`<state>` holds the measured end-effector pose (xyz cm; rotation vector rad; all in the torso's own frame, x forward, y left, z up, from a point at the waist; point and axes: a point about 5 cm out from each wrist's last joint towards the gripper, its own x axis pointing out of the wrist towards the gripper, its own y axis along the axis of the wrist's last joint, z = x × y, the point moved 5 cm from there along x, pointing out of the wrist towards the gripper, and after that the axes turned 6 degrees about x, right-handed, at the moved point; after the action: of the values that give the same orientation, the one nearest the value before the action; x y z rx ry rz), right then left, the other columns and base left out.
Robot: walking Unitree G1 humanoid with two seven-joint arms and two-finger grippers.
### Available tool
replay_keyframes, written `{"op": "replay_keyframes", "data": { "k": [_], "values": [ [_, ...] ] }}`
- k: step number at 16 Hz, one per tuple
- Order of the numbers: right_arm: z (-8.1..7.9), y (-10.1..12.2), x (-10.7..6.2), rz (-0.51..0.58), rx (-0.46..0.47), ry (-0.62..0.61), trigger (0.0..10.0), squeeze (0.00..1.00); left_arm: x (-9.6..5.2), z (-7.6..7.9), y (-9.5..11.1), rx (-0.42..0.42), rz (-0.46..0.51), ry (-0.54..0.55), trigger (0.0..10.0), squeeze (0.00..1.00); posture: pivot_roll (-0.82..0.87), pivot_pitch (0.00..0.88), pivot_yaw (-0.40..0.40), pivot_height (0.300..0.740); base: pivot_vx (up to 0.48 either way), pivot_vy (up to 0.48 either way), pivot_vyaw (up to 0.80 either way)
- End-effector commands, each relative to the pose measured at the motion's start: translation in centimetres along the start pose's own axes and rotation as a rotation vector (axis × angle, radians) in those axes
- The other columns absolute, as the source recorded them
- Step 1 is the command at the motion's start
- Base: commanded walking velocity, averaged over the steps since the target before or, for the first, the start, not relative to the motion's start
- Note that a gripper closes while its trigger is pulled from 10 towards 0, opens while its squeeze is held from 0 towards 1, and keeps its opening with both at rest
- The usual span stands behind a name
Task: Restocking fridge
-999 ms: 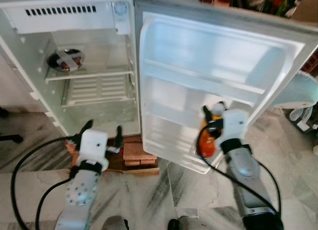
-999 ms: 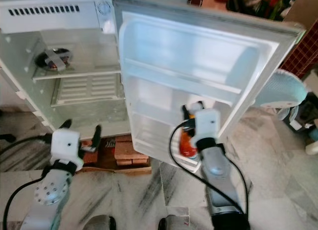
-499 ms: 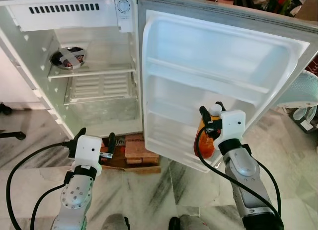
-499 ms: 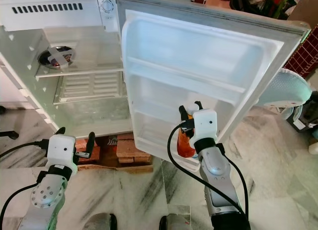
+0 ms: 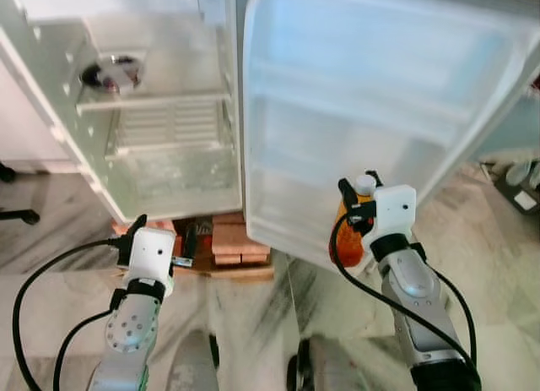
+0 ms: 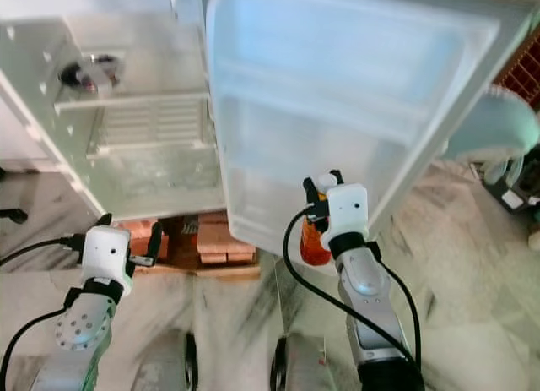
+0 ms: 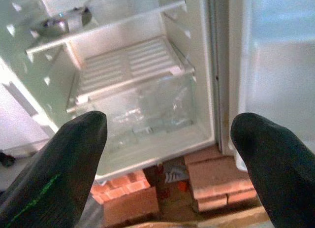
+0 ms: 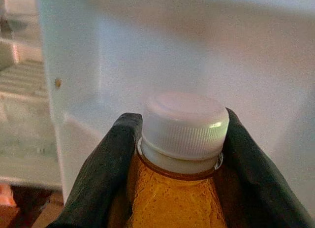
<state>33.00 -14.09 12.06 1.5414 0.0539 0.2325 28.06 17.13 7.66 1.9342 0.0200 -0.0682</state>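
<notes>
While the right gripper (image 5: 358, 207) clamps the orange bottle (image 8: 173, 198) near the fridge door (image 5: 380, 95), shelving comes next; left gripper (image 5: 160, 232) open, empty.

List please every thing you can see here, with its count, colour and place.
Fridge: one, white, open, ahead on the robot's left.
Fridge door: one, white, swung open, ahead on the right.
Round dish: one, dark and silvery, on the upper shelf inside the fridge.
Bricks: several, reddish, under the fridge.
Basket: one, pale, behind the door on the right.
Bottle: one, amber with white cap, held before the door's lower part.
Right gripper: one, black fingers shut on the bottle's neck.
Left gripper: one, black fingers open, low before the fridge.
</notes>
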Motion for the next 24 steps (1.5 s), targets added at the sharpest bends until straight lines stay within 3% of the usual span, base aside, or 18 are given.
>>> {"op": "replay_keyframes", "data": {
  "k": [1,13,24],
  "values": [
    [0.33,0.4,0.15,0.011,-0.008,-0.012,10.0,0.0,-0.05,0.15,-0.21,-0.003,-0.01,0.0,10.0,0.0,0.12,0.153,-0.041,0.632,0.0,0.0,0.0],
    [0.01,0.43,0.19,0.018,-0.021,0.001,10.0,0.0,-0.63,0.32,-0.44,-0.013,-0.024,0.014,10.0,0.0,0.12,0.154,-0.048,0.632,0.0,0.0,0.0],
    [-0.4,0.41,0.33,0.017,-0.023,0.03,10.0,0.0,-0.59,0.23,-0.58,-0.035,-0.033,0.019,10.0,0.0,0.12,0.161,-0.05,0.632,0.267,0.0,0.0]
  ]
}}
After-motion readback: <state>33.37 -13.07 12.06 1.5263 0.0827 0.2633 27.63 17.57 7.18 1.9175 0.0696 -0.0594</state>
